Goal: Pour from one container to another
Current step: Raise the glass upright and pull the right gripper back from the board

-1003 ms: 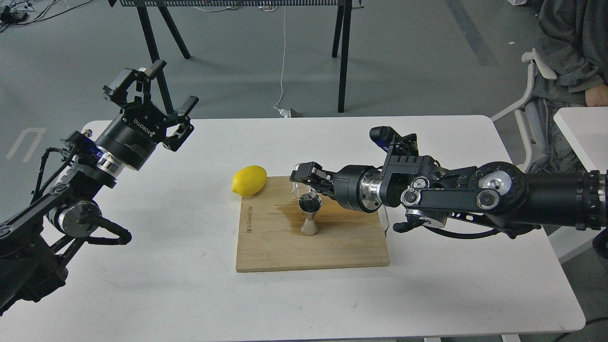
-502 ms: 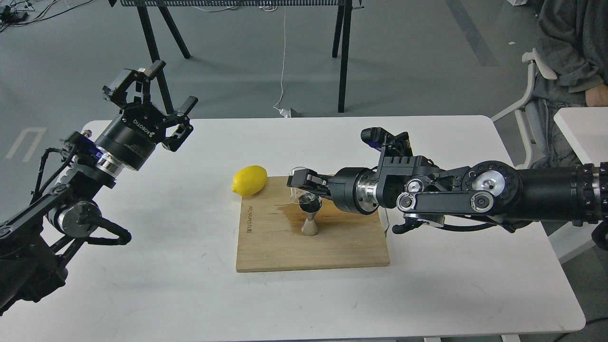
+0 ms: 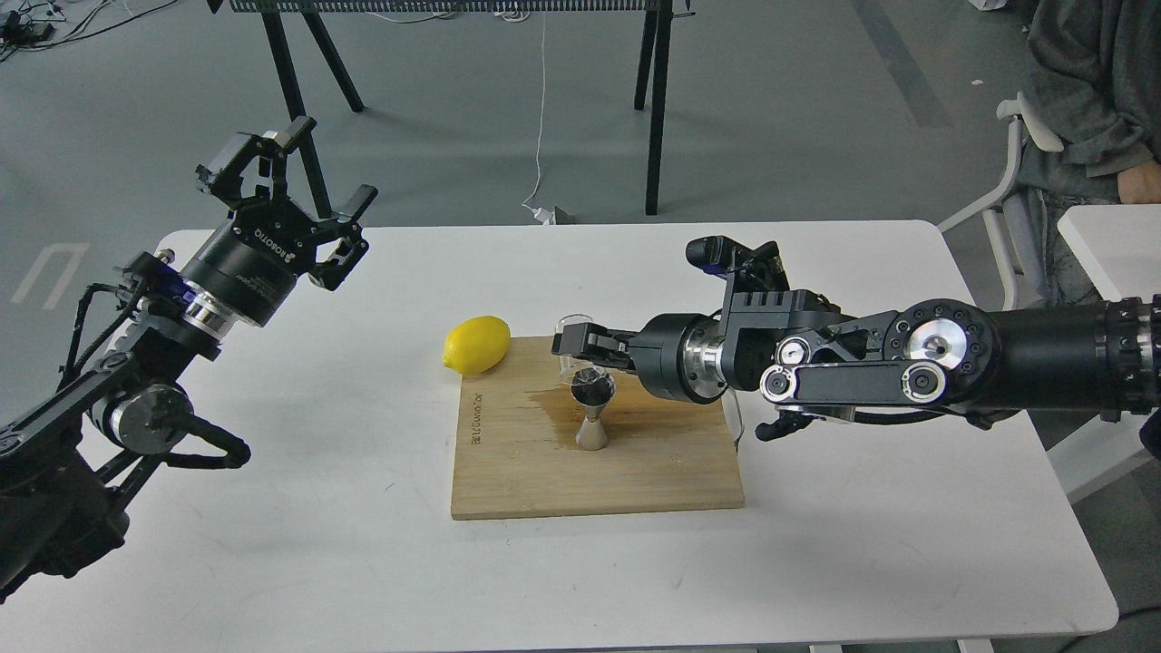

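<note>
Holding the glass cup pinched in its jaws, the right gripper hangs just above and behind the jigger, prob. so any pour lands in the top cone. Jigger stands upright mid cutting board, beside a wet-looking patch; lemon at board's far-left corner. Left gripper is raised well left of the board, jaws spread, holding nothing. Writing: "ROBOTIQ" on left wrist; board's edge stamp unreadable.
</note>
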{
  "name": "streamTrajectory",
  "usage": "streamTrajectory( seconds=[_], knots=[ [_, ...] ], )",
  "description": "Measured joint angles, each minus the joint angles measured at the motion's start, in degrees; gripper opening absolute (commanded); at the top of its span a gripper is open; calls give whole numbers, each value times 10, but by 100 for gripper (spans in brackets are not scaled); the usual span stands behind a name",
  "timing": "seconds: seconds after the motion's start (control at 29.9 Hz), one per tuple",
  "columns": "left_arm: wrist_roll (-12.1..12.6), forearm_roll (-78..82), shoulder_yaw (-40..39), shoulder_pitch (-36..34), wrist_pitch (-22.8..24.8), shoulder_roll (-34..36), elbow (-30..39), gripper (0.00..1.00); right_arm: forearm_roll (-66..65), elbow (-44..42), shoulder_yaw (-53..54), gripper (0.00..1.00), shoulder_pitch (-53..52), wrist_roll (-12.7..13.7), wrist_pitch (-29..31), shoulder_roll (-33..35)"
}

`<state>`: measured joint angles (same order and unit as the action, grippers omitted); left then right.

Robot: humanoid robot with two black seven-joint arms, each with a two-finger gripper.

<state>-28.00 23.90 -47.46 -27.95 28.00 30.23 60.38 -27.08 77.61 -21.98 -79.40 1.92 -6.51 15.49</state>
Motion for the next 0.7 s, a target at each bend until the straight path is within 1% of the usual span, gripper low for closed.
streamTrajectory(
  seconds=[0.07,0.17,0.4,0.57,0.7],
  knots=[
    [0,0,0,0,0,0,0,90,7,0,9,42,1,1,-1,5],
    [0,0,0,0,0,0,0,90,50,-1,41,41,10,1,-1,31],
    [0,0,0,-1,0,0,0,90,142,11,160,41,81,1,23,99],
    [0,0,0,-2,0,0,-2,90,191,17,257,41,165,2,39,140],
    [0,0,0,-3,0,0,-5,90,207,21,378,41,278,1,54,159]
  ],
)
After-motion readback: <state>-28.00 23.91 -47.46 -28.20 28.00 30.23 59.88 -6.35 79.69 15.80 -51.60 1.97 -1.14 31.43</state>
